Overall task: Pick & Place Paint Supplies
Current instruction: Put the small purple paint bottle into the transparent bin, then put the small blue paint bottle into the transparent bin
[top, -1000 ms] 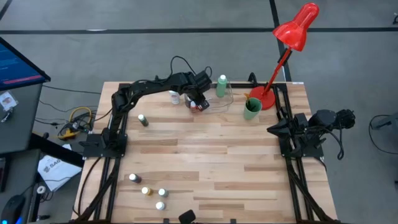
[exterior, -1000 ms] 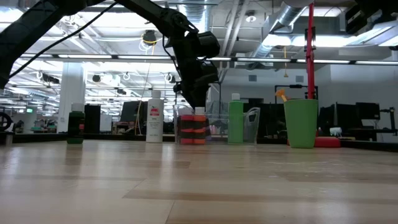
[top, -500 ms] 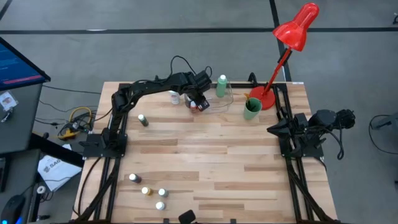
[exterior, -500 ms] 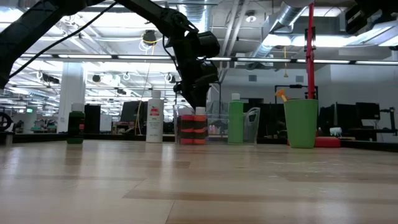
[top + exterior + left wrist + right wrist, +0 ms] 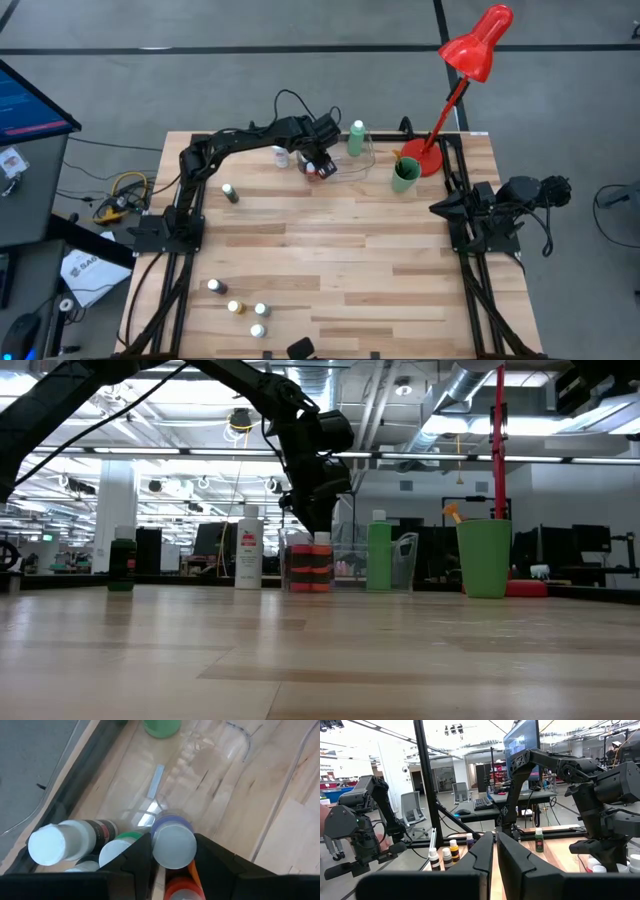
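Progress of the sort, seen from above. The left gripper [image 5: 318,165] hangs over the clear plastic tray [image 5: 368,155] at about twelve o'clock on the surface [image 5: 330,260]. In the left wrist view its fingers [image 5: 135,862] flank a white-capped bottle [image 5: 172,842] that stands among others already in the tray: an orange-bodied bottle [image 5: 182,887], a green one [image 5: 120,847] and a dark-labelled one standing upright. The fingers look eased off the cap, but whether they touch it cannot be told; the bottle appears set down, so this placement is judged to be at its release.

Also in or beside the tray: the tall green bottle [image 5: 356,138]; a white bottle [image 5: 281,155] stands just at its nine o'clock side.

Left to do: a dark bottle [image 5: 230,192] at ten o'clock, and a cluster of four small bottles [image 5: 240,305] at seven o'clock, all well apart from the tray. A brush-like handle can be made out in the green cup.

The right gripper [image 5: 440,207] waits at three o'clock, clenched on nothing. The green cup [image 5: 404,174] and red lamp [image 5: 470,60] stand at one o'clock.
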Available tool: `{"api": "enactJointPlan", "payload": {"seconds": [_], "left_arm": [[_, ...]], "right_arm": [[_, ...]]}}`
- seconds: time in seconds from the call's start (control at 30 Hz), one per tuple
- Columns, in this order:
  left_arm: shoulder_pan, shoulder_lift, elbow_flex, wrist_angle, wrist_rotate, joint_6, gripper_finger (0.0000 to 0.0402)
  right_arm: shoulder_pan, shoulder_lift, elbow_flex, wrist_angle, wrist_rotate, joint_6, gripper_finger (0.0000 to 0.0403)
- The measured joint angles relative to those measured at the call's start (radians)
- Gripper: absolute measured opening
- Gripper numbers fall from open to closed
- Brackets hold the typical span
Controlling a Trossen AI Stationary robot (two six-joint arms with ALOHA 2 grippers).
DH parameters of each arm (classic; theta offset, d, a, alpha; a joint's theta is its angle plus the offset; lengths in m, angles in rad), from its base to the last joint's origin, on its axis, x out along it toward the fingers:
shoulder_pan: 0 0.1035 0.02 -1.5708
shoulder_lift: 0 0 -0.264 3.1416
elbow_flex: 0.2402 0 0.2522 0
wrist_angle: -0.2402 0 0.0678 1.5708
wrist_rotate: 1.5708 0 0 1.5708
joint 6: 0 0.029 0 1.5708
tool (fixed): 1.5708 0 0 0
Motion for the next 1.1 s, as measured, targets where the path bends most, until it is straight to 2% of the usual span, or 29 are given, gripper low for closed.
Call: {"api": "enactJointPlan", "payload": {"seconds": [0.43, 0.63, 0.8, 0.9, 1.03, 1.1], "left_arm": [[0.0, 0.0, 0.001, 0.002, 0.001, 0.0, 0.0159], [0.0, -0.032, 0.001, 0.002, 0.003, 0.009, 0.0159], [-0.002, -0.149, 0.001, -0.008, 0.005, 0.026, 0.0163], [-0.012, -0.26, 0.001, -0.053, 0.005, 0.021, 0.0168], [-0.046, -0.423, 0.002, -0.206, 0.014, 0.013, 0.0173], [-0.072, -0.503, 0.002, -0.316, 0.015, -0.038, 0.0176]], "right_arm": [[0.0, 0.0, 0.0, 0.0, 0.0, 0.0, 0.0021], [0.0, 0.0, 0.0, 0.0, 0.0, 0.0, 0.0021], [0.0, 0.0, 0.0, 0.0, 0.0, 0.0, 0.0021], [0.0, 0.0, 0.0, 0.0, 0.0, 0.0, 0.0021], [0.0, 0.0, 0.0, 0.0, 0.0, 0.0, 0.0021], [0.0, 0.0, 0.0, 0.0, 0.0, 0.0, 0.0021]]}}
